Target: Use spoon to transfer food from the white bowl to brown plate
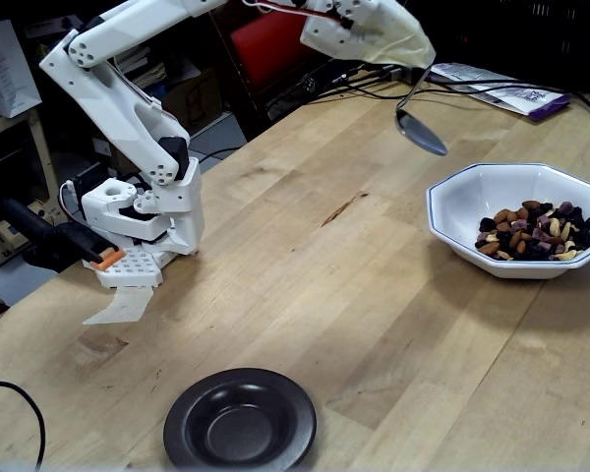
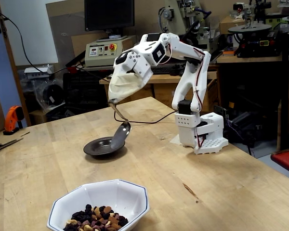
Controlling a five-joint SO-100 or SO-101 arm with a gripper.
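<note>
My gripper is wrapped in beige cloth that hides its fingers, and it is shut on the spoon's handle. The shiny spoon hangs bowl-down in the air, empty, just off the white bowl's rim on the arm's side. The white bowl is octagonal with a blue rim line and holds the food, a pile of nuts and raisins against one side. The brown plate sits empty, well away from the bowl.
The arm's white base stands near a table edge. Black cables and printed papers lie at the table's back in one fixed view. A dark scratch marks the wooden top. Workshop benches and machines surround the table.
</note>
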